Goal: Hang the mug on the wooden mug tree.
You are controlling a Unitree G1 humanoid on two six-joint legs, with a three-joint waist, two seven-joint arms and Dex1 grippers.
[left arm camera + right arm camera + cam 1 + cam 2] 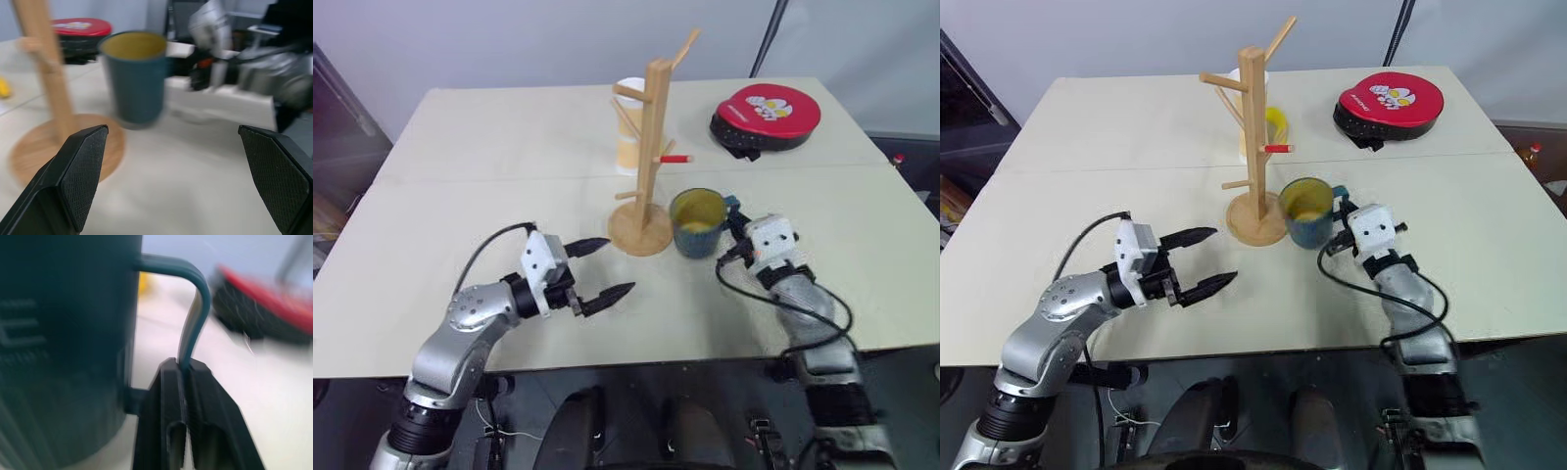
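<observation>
The dark teal mug (697, 225) with a yellow-green inside is held just right of the wooden mug tree (646, 157), close to its round base. My right gripper (183, 377) is shut on the mug's loop handle (195, 308), the two fingers pinching the handle's lower part. In the head views that gripper (1344, 217) sits at the mug's right side. My left gripper (597, 269) hovers open left of the tree's base, with nothing between its fingers; the left wrist view looks past it at the mug (134, 78) and the tree's post (46, 68).
A white and orange cup (628, 122) stands behind the tree. A red and black round case (766, 116) lies at the back right. The table's front edge (636, 360) runs close under both arms. A cable loops from the right wrist (773, 304).
</observation>
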